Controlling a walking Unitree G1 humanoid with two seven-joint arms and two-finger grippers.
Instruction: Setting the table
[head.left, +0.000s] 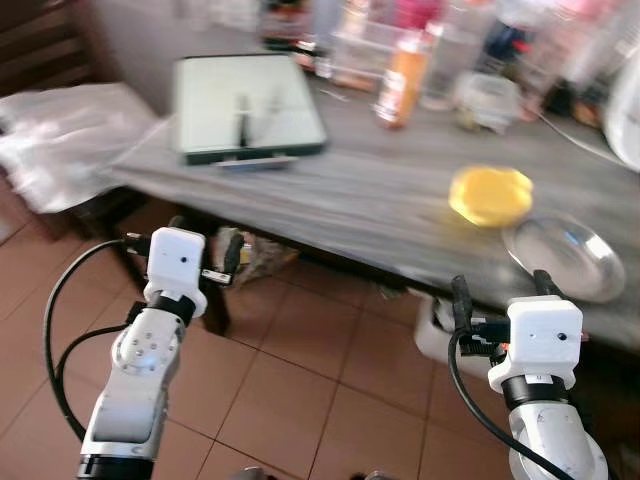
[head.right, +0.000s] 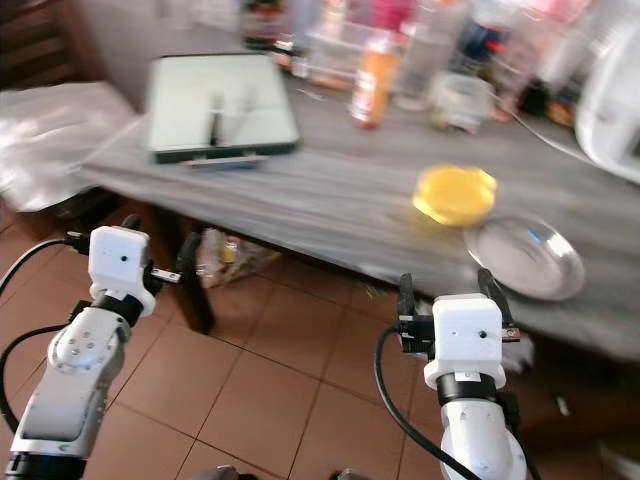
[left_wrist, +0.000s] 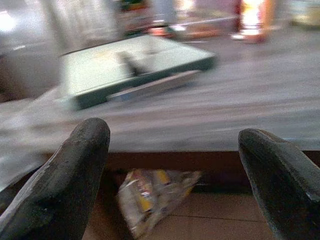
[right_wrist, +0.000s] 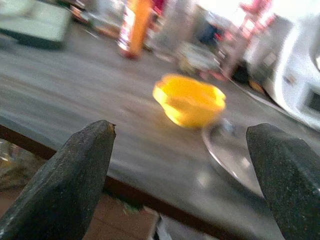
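A long grey table (head.left: 330, 195) with a wood-grain top is seen across a room floored in reddish-brown tiles (head.left: 300, 370); the pictures are blurred. Along the far edge of the table a row of bottles and jars is stood, among them an orange bottle (head.left: 403, 78) and a clear lidded tub (head.left: 487, 100). On the robot's left part of the table a pale tray with a dark rim (head.left: 248, 106) is laid, with a small dark thing on it that cannot be made out. A crumpled packet (left_wrist: 150, 197) is seen on the floor under the table.

A yellow bowl (head.left: 490, 195) is set on the right part of the table, just beside a round metal plate (head.left: 562, 257) that lies near the table's front edge. The right gripper (head.left: 498, 290) is held in front of that edge, fingers spread apart and empty, the plate near it and the bowl beyond. The left gripper (head.left: 205, 240) is held likewise before the table's left end, fingers apart and empty, the tray well beyond it.
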